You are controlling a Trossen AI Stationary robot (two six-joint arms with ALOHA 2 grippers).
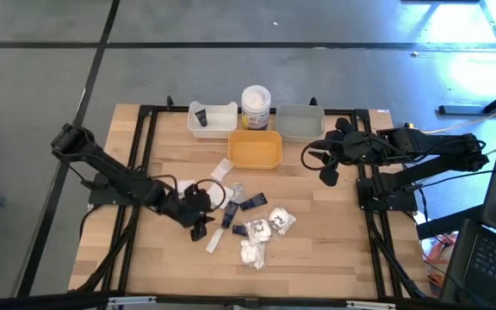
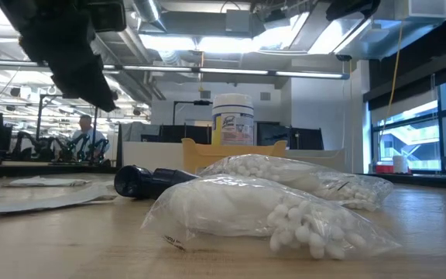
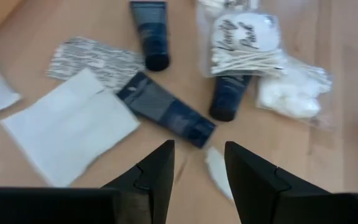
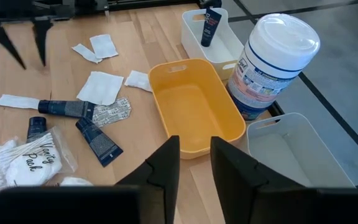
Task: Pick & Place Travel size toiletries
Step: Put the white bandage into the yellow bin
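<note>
The yellow tray [image 4: 194, 109] was empty, beside the white jar [image 4: 272, 62]. The left gripper [image 3: 197, 171], fingers apart and holding nothing, hung over crowded black tubes [image 3: 166, 112] and sachets [image 3: 67, 127]. It might catch two at once, since they touched. The right gripper [image 4: 194, 158], fingers slightly apart, empty, waited above the tray.

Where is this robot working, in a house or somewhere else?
Probably a big open workshop or lab, not a house. Behind the wooden table are pipes on a bare ceiling, tall windows and a person at a desk.
</note>
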